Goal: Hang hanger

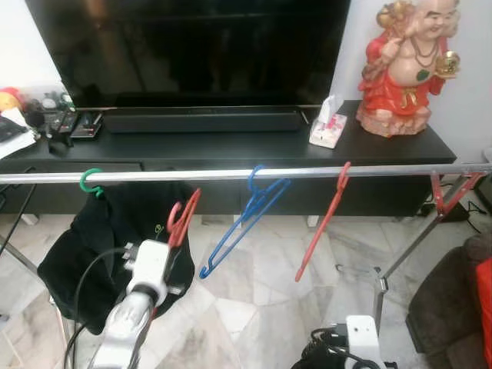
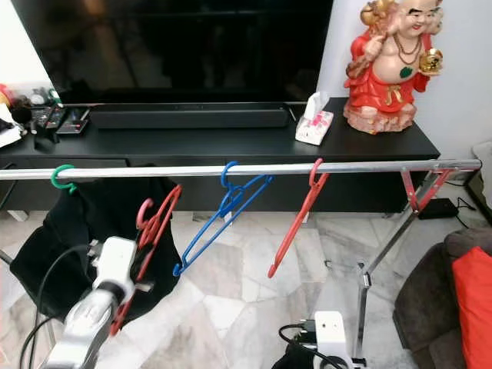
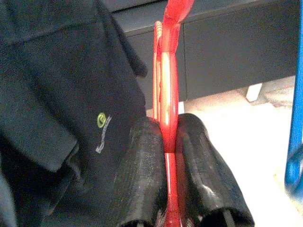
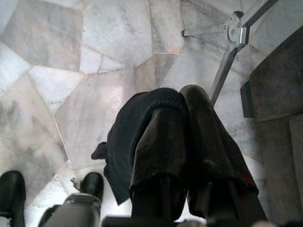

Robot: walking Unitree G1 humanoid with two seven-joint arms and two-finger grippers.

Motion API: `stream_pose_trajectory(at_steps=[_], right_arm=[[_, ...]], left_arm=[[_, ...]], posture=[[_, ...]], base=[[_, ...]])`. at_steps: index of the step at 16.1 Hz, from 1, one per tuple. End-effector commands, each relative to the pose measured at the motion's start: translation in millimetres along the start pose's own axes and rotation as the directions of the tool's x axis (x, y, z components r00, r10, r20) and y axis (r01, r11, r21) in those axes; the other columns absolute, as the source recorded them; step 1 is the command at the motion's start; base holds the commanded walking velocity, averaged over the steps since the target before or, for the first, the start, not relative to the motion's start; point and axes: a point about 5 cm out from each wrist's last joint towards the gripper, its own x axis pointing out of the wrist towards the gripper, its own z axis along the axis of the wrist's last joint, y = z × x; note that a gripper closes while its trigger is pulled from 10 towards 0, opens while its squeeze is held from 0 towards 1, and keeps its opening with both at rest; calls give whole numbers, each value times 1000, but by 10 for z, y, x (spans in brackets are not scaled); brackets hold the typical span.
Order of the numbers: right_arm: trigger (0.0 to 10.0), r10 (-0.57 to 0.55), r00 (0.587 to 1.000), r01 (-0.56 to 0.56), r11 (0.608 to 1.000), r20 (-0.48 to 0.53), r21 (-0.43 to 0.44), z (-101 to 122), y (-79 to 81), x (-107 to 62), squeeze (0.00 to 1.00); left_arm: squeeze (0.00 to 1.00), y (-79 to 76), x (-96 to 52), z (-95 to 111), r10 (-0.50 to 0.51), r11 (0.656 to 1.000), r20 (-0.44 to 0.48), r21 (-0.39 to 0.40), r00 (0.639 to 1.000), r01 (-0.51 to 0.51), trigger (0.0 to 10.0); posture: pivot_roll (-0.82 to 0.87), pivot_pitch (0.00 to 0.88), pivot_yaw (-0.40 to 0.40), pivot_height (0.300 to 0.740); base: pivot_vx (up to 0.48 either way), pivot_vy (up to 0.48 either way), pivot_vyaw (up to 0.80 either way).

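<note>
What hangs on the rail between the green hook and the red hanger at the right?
One blue hanger hangs between the green hook and the red hanger, seen in the left eye view.

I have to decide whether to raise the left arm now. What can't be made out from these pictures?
- Red hanger in the left gripper: the head views show its hook below the rail; its lower part is partly hidden behind the arm.
- Black garment: its green hanger shows only the hook.
- Right gripper: hangs low with dark cloth between its fingers; what the cloth is cannot be told.
- Rail's left end: cut off by the edge.
</note>
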Motion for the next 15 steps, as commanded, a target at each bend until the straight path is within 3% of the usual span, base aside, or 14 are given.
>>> stream_pose_trajectory(at_steps=[1,5,7,9,11,15], right_arm=[[10000,-7,1000,7,1000,22,6,47,-8,13,0],[10000,-9,1000,9,1000,17,4,31,-46,11,0],[10000,-17,1000,17,1000,18,6,37,-89,18,0],[10000,-22,1000,22,1000,18,7,48,-118,26,0],[10000,-23,1000,23,1000,20,-1,71,-107,36,0],[10000,-18,999,18,1000,30,-4,98,-68,42,0]], left_arm=[[0,16,-57,-59,5,1000,-22,26,1000,-5,10000],[0,-13,-225,-586,27,999,-270,23,963,-22,10000],[0,-25,-296,-734,34,999,-349,17,937,-30,10000],[0,-25,-405,-914,60,998,-450,37,891,-49,10000],[0,-78,-622,-1166,79,997,-589,48,804,-63,10000],[0,-114,-854,-1353,89,996,-683,72,725,-55,10000]], posture=[[-49,0,-2,740],[-57,0,0,740],[-59,0,2,740],[-62,0,0,740],[-69,0,2,740],[-64,0,-4,740]], base=[[0,0,0],[0,0,0],[0,0,0],[0,0,0],[0,0,0],[0,0,0]])
